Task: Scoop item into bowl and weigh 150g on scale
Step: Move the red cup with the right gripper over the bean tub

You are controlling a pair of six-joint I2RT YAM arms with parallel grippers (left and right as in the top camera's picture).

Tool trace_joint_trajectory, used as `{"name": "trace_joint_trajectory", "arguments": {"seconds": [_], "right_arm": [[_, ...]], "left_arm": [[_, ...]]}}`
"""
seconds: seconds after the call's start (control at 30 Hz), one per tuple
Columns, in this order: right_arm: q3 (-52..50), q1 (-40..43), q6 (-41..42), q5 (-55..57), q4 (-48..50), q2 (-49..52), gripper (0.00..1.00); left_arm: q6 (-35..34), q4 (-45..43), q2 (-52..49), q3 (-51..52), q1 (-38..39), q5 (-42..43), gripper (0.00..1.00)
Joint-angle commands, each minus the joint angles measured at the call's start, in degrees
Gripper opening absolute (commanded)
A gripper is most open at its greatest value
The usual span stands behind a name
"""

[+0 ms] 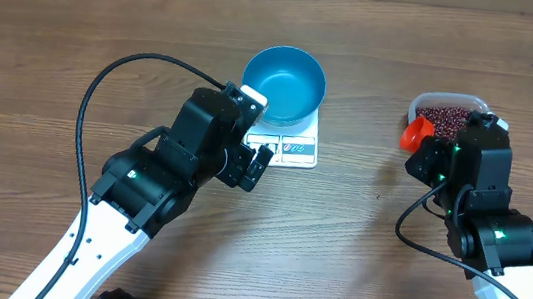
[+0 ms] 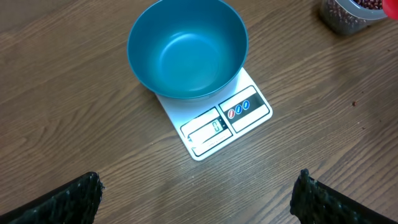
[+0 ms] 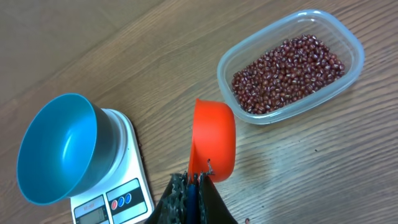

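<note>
Right end effector (image 3: 194, 183): fingers together, clamped on the handle of an orange plastic scoop (image 3: 213, 140) poised just beside the tub, likely for dipping.
Left end effector (image 2: 196, 205): fingers wide apart and holding nothing, hovering before the scale, probably keeping its display unobstructed.
Item: small dark red beans (image 3: 287, 71), heaped in a clear rounded-rectangular plastic tub (image 3: 336, 22).
Bowl: round deep blue bowl (image 2: 186, 56), empty, sitting on the flat white kitchen scale (image 2: 239, 115) so added beans register.
Table: wooden table (image 2: 74, 93).

One camera looks straight down on the whole brown wooden table (image 1: 57, 45). The left wrist view sits close above the round blue bowl (image 2: 186, 53) on the flat white scale (image 2: 260, 111); the right wrist view shares both.
</note>
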State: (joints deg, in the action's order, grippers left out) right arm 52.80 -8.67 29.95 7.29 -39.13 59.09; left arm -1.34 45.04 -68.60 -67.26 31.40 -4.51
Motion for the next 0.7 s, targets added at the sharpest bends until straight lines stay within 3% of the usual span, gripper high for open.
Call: {"name": "trace_joint_trajectory", "arguments": {"seconds": [0.0,0.3,0.5,0.67], "right_arm": [[1.64,0.17,-1.42,-0.59,0.04,-0.48,0.04],[10.64,0.17,-8.61,-4.83,-7.69,2.34,0.04],[22.47,1.57,-18.08,-4.44,-18.12,10.27,0.03],[27.93,6.34,-22.18,-2.25,-19.52,16.65,0.04]], "left_arm": [[-0.57,0.00,-0.31,-0.11,-0.31,0.09,1.00],[-0.59,-0.02,-0.31,-0.11,-0.31,0.09,1.00],[-0.59,-0.02,-0.31,-0.11,-0.31,0.09,1.00],[-0.57,-0.02,-0.31,-0.11,-0.31,0.09,1.00]]}}
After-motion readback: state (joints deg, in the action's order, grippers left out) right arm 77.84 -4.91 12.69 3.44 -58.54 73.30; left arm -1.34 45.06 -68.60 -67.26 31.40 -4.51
